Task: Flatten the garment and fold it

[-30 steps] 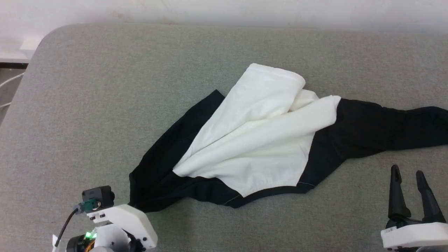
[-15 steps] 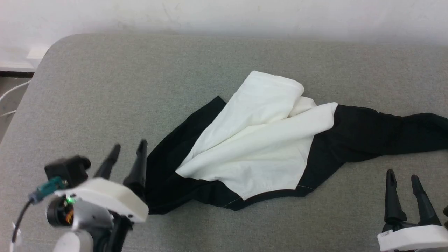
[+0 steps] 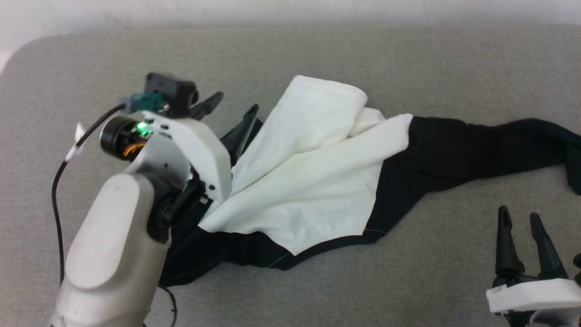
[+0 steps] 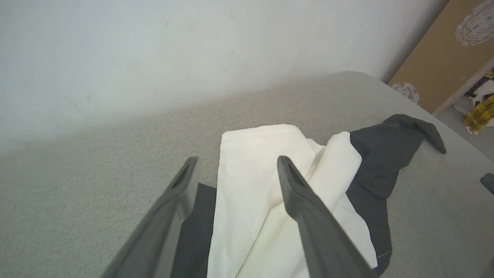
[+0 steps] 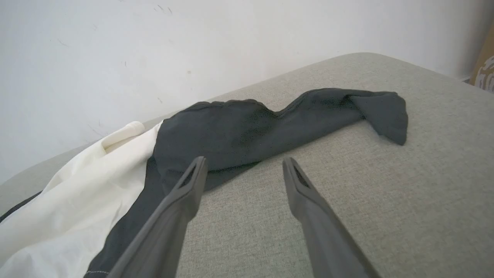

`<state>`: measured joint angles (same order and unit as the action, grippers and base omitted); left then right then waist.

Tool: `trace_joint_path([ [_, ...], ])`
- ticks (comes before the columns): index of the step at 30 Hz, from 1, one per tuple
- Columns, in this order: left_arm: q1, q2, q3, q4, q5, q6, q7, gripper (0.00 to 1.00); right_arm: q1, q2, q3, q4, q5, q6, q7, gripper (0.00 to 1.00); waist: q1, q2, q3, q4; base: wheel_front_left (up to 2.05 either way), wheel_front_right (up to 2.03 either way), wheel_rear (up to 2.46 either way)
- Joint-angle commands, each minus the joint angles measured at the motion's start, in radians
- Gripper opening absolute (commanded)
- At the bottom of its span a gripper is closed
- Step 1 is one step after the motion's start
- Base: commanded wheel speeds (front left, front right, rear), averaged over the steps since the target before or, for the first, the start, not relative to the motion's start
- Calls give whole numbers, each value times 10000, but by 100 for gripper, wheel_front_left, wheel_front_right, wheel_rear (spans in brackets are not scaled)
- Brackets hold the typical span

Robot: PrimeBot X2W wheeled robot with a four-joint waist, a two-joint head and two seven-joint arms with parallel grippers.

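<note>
Crumpled soft white-bodied, black-sleeved T-shirt garment (image 3: 317, 181) lies mid grey fabric worktop (image 3: 91, 54). Left claw (image 3: 237, 102) spread wide, empty, over garment's left edge. Right claw (image 3: 519, 213) wide, empty, near black sleeve, apart.

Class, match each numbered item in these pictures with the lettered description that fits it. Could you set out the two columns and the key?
Column 1
1 left gripper
2 right gripper
3 white panel
4 black sleeve

Column 2
A stretched out flat toward the robot's right
B open, at the left edge of the garment
C open, apart from the cloth, over the grey surface
D bunched in loose folds in the middle

Pairs: 1-B, 2-C, 3-D, 4-A
</note>
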<state>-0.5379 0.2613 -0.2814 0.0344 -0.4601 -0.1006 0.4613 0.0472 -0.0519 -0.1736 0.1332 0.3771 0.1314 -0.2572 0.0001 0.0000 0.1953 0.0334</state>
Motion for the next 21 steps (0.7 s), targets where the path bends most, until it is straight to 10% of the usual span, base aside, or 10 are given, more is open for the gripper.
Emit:
trace_joint_path([
  [1, -436, 190, -308, 391, -268, -159, 356, 100, -211, 16, 34, -5, 77, -7, -45, 100, -1, 0, 493, -497, 0, 0, 0],
  [11, -1793, 1158, -2370, 1645, -2107, -297, 2061, 100, -664, 16, 202, 33, 288, -7, -45, 100, -1, 0, 1300, -1153, 0, 0, 0],
  [21, -2469, 1944, -2980, 2553, -1637, -299, 1410, 100, -903, 16, 266, -35, 389, -7, -45, 100, -1, 0, 1795, -1500, 0, 0, 0],
])
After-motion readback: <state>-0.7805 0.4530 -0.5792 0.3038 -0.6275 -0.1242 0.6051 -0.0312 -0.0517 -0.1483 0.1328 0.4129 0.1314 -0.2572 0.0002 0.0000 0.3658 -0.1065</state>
